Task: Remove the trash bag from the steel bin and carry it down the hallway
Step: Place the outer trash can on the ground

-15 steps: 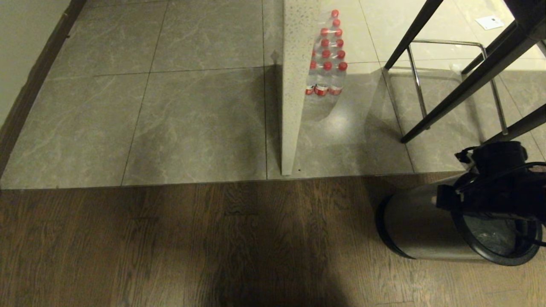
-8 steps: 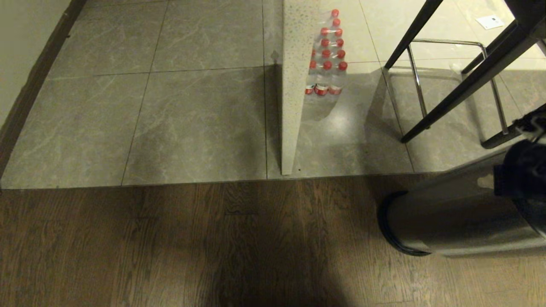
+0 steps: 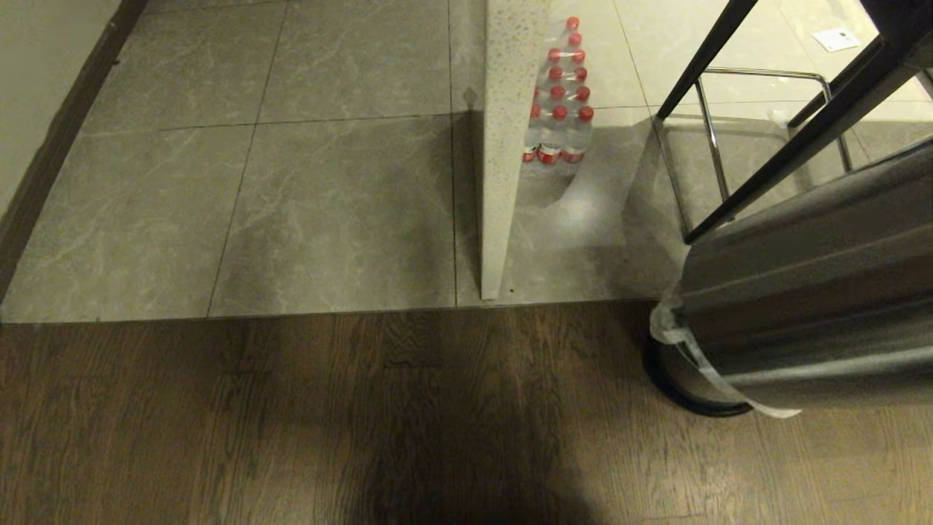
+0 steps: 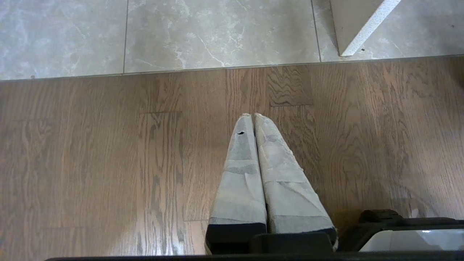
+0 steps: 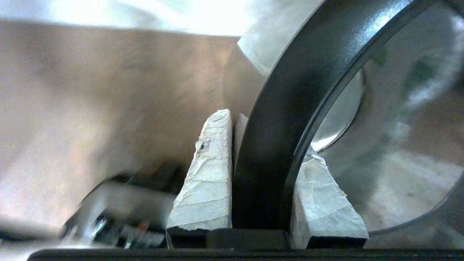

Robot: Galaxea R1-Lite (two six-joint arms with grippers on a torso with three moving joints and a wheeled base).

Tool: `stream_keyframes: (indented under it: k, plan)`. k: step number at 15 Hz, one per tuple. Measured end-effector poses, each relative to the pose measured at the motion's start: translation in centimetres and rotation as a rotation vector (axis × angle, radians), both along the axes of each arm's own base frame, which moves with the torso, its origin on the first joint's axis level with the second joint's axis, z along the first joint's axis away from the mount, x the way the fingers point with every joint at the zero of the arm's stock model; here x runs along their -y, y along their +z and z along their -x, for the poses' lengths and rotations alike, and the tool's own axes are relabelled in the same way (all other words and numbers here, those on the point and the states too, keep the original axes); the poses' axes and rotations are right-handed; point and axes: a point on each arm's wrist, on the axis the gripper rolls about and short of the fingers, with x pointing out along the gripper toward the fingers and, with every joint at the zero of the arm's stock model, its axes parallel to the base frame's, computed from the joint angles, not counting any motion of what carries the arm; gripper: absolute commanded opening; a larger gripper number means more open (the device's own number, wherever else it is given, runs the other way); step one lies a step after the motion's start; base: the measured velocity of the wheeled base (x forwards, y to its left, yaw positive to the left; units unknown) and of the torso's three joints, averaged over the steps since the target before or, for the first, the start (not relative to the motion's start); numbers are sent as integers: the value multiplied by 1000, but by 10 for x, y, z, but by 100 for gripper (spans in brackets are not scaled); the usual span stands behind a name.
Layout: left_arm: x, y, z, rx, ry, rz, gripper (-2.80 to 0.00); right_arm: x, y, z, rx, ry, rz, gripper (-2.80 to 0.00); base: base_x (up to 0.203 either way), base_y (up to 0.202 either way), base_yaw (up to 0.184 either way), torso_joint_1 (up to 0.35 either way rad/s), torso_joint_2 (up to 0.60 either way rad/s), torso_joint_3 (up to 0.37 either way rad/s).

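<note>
**Bin tipped up by its rim**

My right pincer (image 5: 250,174) is clamped on the thick black rim (image 5: 290,108) of the steel bin (image 3: 809,292), one taped finger (image 5: 210,174) outside the ring and the other inside it. In the head view the bin fills the right edge, leaning over, with its black base (image 3: 692,397) low on the wooden floor (image 3: 291,423) and a strip of pale plastic bag showing at its lower end. Through the ring I see a pale, blurred lining with a touch of green inside the bin; I take that for the trash bag (image 5: 409,72), though the view is too smeared to be sure.

My left pincer (image 4: 253,116) is pressed together, empty, pointing down over the wooden floor near the seam with the grey tiles (image 3: 328,204). Farther off stand a speckled stone panel (image 3: 503,146), a pack of red-capped bottles (image 3: 561,95) just right of it, and black stool legs (image 3: 794,138) at far right.
</note>
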Motion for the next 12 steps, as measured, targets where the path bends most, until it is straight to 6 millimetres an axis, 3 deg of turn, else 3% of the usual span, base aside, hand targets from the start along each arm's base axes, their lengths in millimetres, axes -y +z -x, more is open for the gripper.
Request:
stream_keyframes:
  k: [3, 6, 9, 12]
  plan:
    - [0, 0, 0, 0, 0, 0, -280, 1, 11, 31, 72, 79, 63, -280, 0, 0, 0, 0, 0, 0]
    - [0, 0, 0, 1, -1, 1, -280, 4, 15, 49, 90, 83, 69, -280, 0, 0, 0, 0, 0, 0]
    - [0, 0, 0, 0, 0, 0, -280, 3, 16, 50, 76, 85, -37, -280, 0, 0, 0, 0, 0, 0]
    - [0, 0, 0, 0, 1, 1, -280, -3, 11, 30, 5, 129, -143, -280, 0, 0, 0, 0, 0, 0]
